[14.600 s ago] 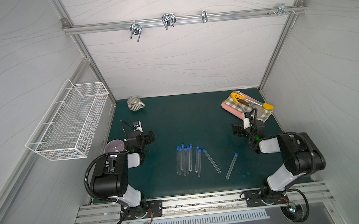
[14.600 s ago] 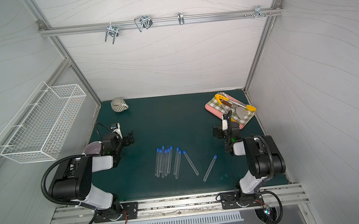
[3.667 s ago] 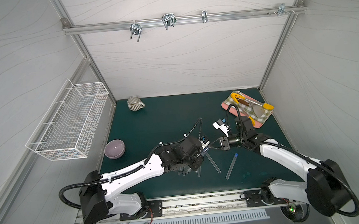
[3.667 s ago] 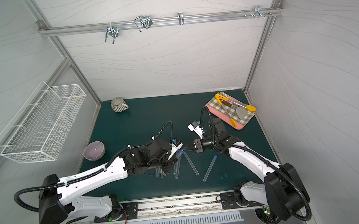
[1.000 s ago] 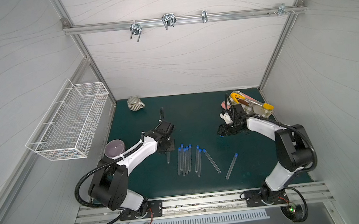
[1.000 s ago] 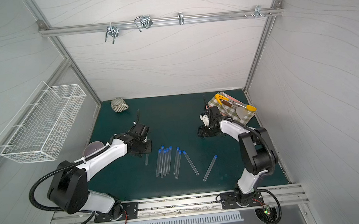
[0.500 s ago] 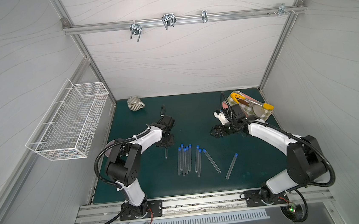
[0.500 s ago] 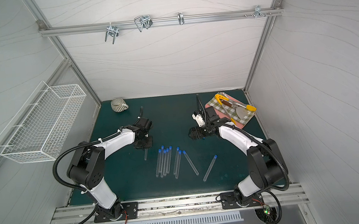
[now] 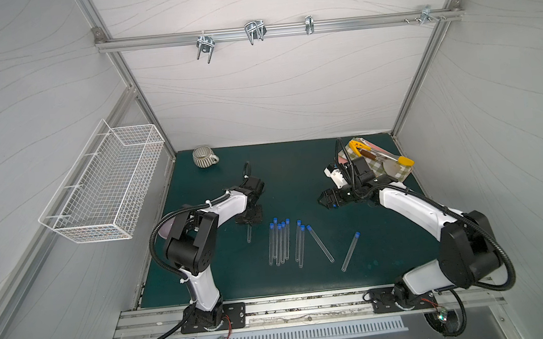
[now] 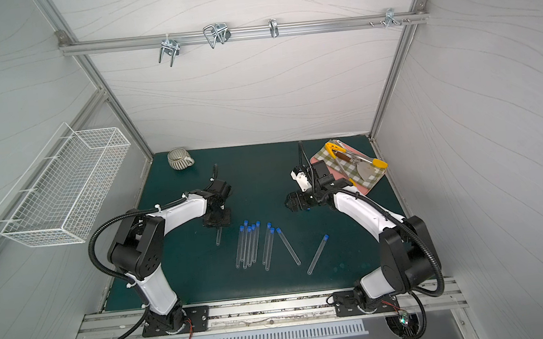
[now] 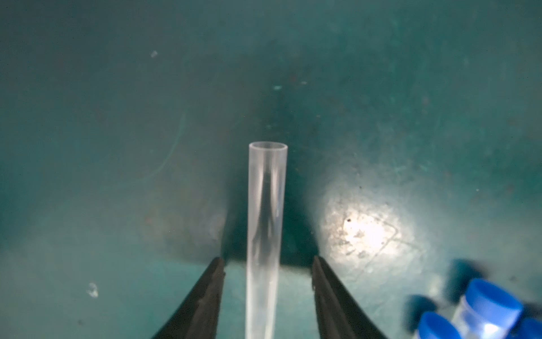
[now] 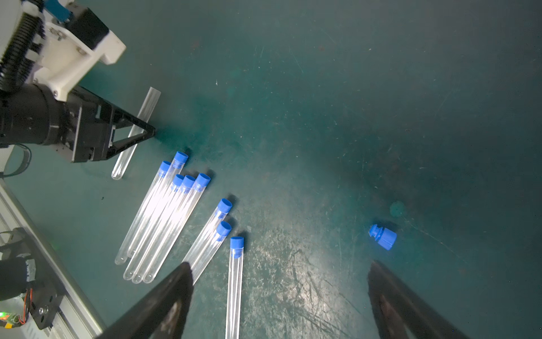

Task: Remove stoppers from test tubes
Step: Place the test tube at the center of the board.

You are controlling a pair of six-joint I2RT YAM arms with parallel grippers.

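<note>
A clear test tube (image 11: 265, 220) with a bare mouth lies on the green mat, also in both top views (image 9: 249, 235) (image 10: 218, 237). My left gripper (image 11: 268, 261) straddles it, open, its fingers clear of the glass on both sides. Several stoppered test tubes (image 9: 280, 243) (image 12: 164, 220) lie side by side mid-mat, blue stoppers (image 12: 202, 179) pointing to the back; two more (image 9: 320, 243) (image 9: 350, 251) lie apart to the right. My right gripper (image 12: 278, 265) (image 9: 325, 202) hangs wide open over the mat, holding nothing. One loose stopper (image 12: 382, 236) lies just beyond one fingertip.
A striped mug (image 9: 204, 156) stands at the back left. A checked cloth with utensils (image 9: 377, 162) lies at the back right, behind the right arm. A wire basket (image 9: 103, 185) hangs on the left wall. A purple bowl (image 9: 164, 228) peeks out under the left arm.
The left gripper has opened and let go of the unstoppered tube, which now rests on the mat. The right gripper has opened wider and stayed nearly in place.
</note>
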